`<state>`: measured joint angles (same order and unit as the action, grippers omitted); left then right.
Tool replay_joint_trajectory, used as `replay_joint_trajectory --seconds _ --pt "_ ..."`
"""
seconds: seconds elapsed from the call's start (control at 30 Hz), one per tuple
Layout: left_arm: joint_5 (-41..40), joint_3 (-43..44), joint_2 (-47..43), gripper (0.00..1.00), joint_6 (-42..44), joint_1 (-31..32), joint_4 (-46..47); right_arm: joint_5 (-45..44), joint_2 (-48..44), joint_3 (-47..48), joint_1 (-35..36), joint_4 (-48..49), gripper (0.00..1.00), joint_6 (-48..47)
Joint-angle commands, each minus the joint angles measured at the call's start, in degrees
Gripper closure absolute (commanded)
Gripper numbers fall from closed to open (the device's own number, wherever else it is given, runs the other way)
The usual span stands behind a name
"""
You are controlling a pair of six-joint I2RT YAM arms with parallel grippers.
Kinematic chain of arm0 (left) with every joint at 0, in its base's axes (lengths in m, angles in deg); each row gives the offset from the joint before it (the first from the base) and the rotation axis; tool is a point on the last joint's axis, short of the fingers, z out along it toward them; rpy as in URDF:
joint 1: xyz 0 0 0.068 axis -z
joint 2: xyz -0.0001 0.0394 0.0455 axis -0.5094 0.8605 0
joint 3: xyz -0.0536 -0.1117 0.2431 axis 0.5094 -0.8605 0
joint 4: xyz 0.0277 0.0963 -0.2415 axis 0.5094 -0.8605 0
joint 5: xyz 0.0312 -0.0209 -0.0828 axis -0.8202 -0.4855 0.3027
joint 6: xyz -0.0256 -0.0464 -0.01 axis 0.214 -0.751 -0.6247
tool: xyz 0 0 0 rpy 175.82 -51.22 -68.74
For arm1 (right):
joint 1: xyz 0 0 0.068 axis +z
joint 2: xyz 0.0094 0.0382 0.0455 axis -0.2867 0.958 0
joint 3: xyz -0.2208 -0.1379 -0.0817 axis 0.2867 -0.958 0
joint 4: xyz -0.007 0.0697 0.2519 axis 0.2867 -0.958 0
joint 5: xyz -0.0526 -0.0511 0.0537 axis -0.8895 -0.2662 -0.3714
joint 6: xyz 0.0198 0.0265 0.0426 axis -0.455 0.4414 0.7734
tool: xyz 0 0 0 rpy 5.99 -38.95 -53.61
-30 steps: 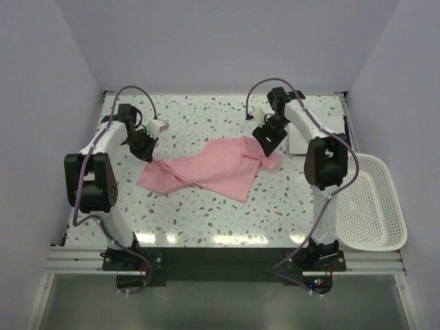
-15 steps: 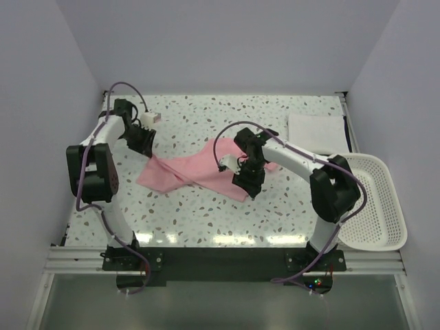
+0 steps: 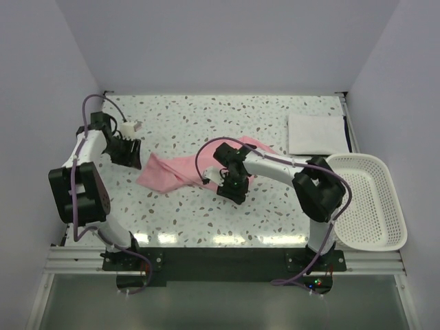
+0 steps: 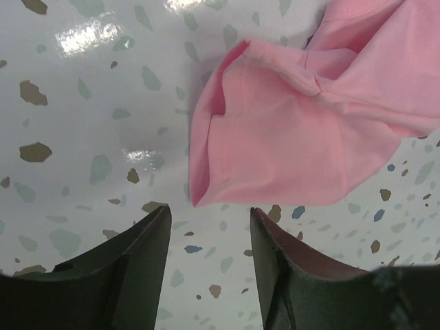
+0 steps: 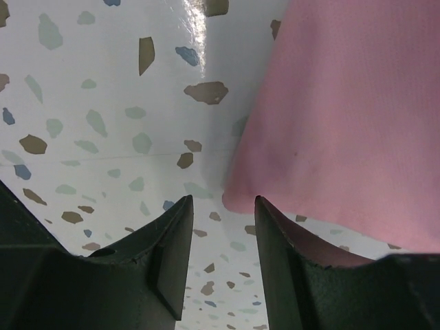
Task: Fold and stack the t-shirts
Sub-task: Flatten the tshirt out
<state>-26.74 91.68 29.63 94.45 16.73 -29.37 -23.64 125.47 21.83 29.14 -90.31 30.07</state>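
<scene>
Speckled table (image 3: 206,117): we see pink t-shirt (image 3: 168,175) crumpled mid-table. Left gripper (image 4: 210,214) released, beside its corner; right gripper (image 5: 223,201) parted at edge, nothing clamped.

A white tabletop (image 3: 192,117), speckled with grey, brown and bluish chips, is seen; it is glossy, and lamp glare is reflected along its near edge. A pale pink t-shirt (image 3: 175,172) is laid crumpled across its middle, stretched slantwise from the left-centre towards the far right, with creases gathered along its length and a fold at its left end. A white t-shirt (image 3: 315,133), folded into a flat rectangle, is laid in the far right corner, near the pink one but not touching it. A white perforated basket (image 3: 395,206) is placed at the right edge; whether it rests on the tabletop cannot be told.
</scene>
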Motion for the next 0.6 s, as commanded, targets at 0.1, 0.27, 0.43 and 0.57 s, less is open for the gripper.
replay_joint_trajectory --seconds 0.1,0.27,0.43,0.57 --pt "0.81 -3.10 -3.94 0.42 -3.15 -0.96 0.27 -5.20 3.21 -1.07 1.48 4.61 0.53 1.89" --pt "-1.73 -6.09 -4.99 0.41 -2.81 -0.96 1.50 -9.60 5.59 -3.01 1.57 7.42 0.66 1.45" --pt "-6.04 -11.00 -6.22 0.42 -1.05 -0.52 4.05 -9.25 4.01 -4.77 1.57 7.43 1.00 1.71" --pt "-6.75 -13.12 -5.35 0.43 -1.13 -0.09 6.68 -8.90 2.95 -3.72 1.57 6.55 1.00 2.24"
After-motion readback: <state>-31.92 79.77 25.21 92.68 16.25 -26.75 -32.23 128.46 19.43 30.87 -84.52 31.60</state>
